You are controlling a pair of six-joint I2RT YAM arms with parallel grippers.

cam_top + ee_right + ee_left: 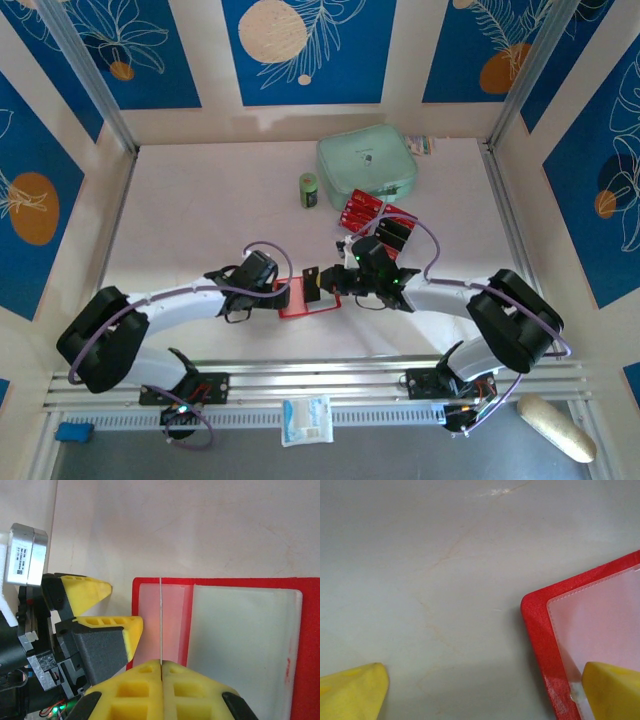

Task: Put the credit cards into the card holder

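Observation:
The red card holder [303,305] lies open on the table between the two arms, its pale inner pockets [240,645] facing up. My right gripper [161,666] is shut on a thin card [161,620], seen edge-on, standing upright over the holder's left pocket. From above that card [312,281] looks black. My left gripper [485,685] is open; one yellow finger [612,690] rests on the holder's corner [540,630], the other [355,692] over bare table. More credit cards, red [360,208] and black [396,232], lie farther back.
A mint-green zip pouch [366,160] sits at the back, with a small green cylinder [309,190] to its left. The spare cards sit just behind the right gripper. A white packet [306,418] lies beyond the near rail.

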